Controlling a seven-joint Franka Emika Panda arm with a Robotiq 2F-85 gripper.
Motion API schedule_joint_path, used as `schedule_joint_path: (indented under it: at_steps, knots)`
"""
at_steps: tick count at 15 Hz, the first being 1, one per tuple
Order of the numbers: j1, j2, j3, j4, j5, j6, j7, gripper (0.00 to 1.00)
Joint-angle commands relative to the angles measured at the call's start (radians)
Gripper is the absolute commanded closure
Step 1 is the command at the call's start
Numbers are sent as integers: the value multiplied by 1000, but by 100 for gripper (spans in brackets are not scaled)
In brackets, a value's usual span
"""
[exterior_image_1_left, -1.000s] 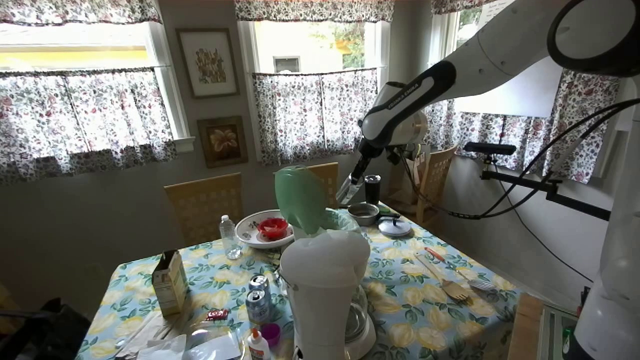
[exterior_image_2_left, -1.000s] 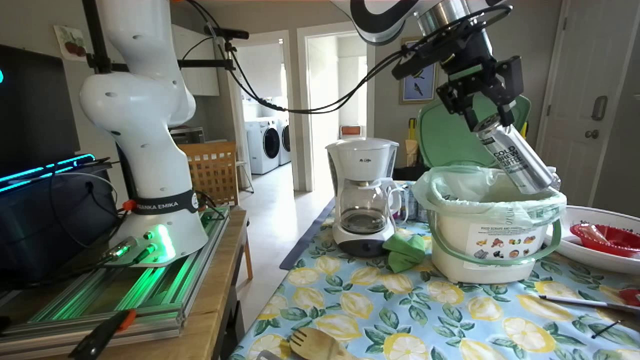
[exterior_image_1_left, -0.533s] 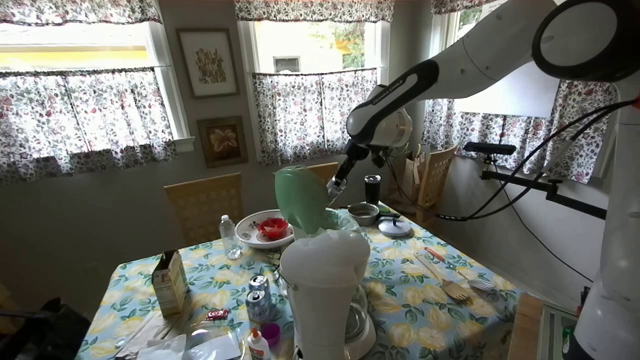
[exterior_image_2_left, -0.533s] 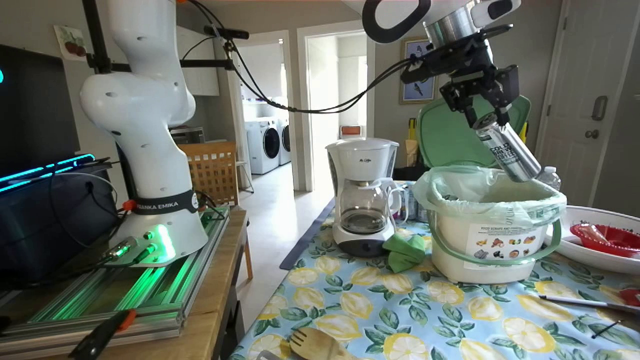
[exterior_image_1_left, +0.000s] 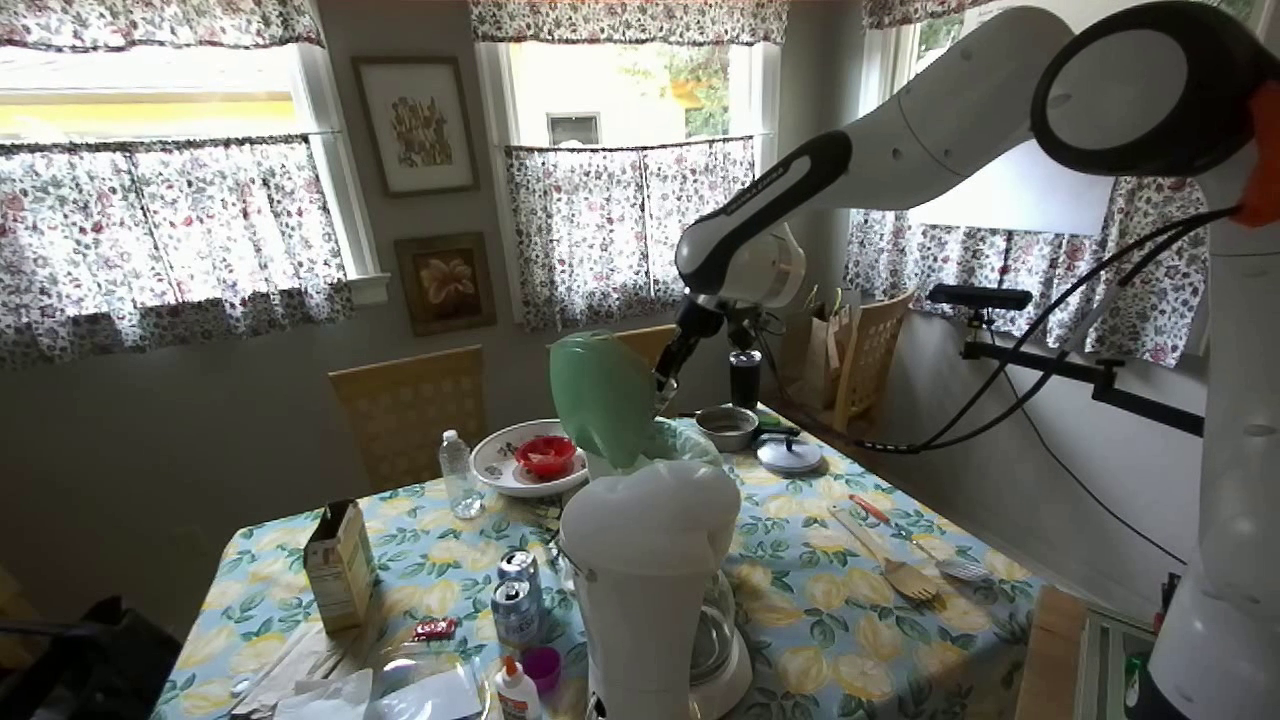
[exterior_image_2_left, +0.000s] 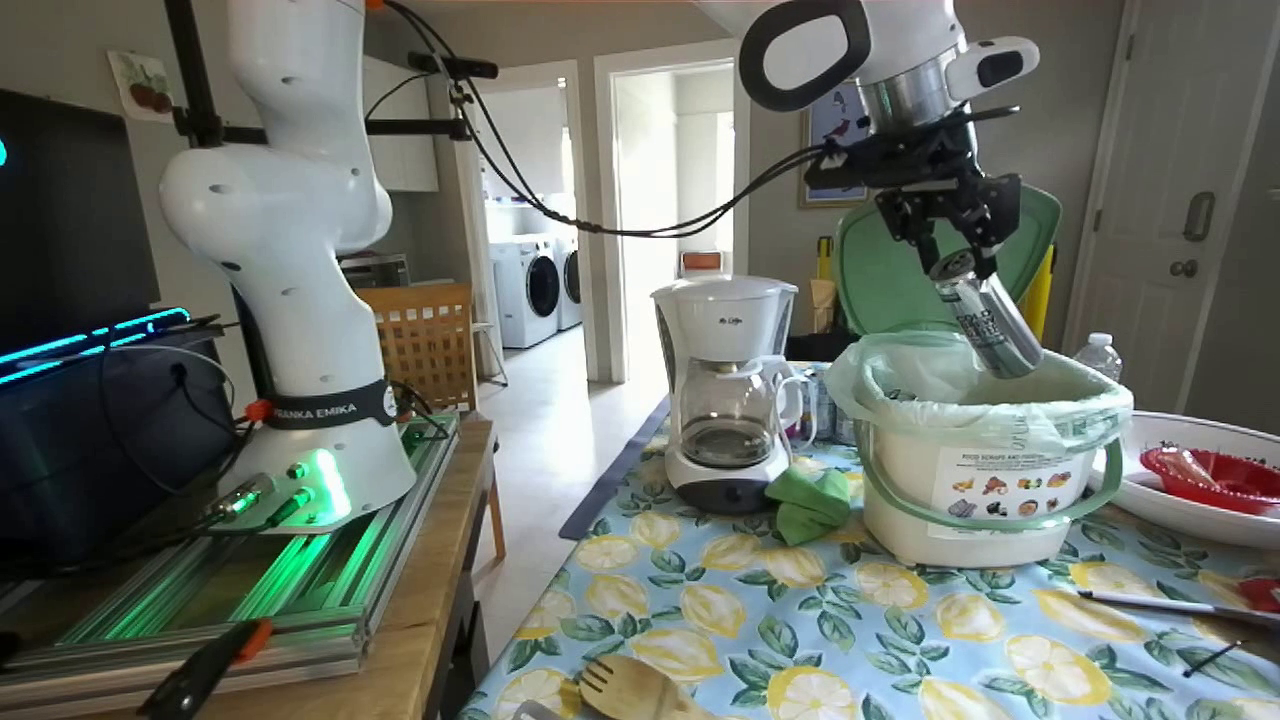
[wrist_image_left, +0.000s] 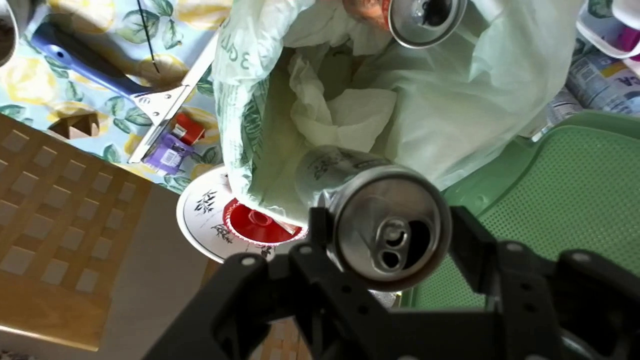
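Observation:
A silver cold brew coffee can (exterior_image_2_left: 992, 325) hangs tilted from my gripper (exterior_image_2_left: 957, 262), which is shut around its top end. In the wrist view the opened lid and pull tab of the can (wrist_image_left: 370, 235) face the camera, with black fingers (wrist_image_left: 320, 222) pressed against both sides. The lower end of the can is over the mouth of a white food scraps bin (exterior_image_2_left: 900, 490) lined with a pale green bag (exterior_image_2_left: 1060, 420). Inside the bin lie crumpled paper (wrist_image_left: 350, 115) and an orange can (wrist_image_left: 425, 22). The bin's green lid (exterior_image_2_left: 875, 275) stands raised behind the gripper.
Beside the bin are a white coffee maker (exterior_image_2_left: 725, 320), a green cloth (exterior_image_2_left: 810, 505) and a large plate (exterior_image_2_left: 1150, 425) with a red bowl (exterior_image_2_left: 1215, 480). A plastic bottle (exterior_image_1_left: 458, 475), two cans (exterior_image_1_left: 516, 610) and a carton (exterior_image_1_left: 338, 570) share the table. A squeegee (wrist_image_left: 85, 65) lies near the bin.
The arm has lowered and shifted the can inward over the bin mouth. The can now hangs more upright than a second ago. My grip on it is unchanged.

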Motion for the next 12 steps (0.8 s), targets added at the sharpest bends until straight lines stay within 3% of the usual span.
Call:
schedule_joint_path:
  at_steps: [1, 4, 8, 12]
  knots:
    - [-20, 23, 17, 43, 43, -68, -36, 13]
    - [-16, 21, 12, 39, 34, -58, -30, 1]
    - [-12, 1, 7, 20, 23, -32, -19, 0]
    - [12, -55, -21, -33, -25, 7, 82, 0]
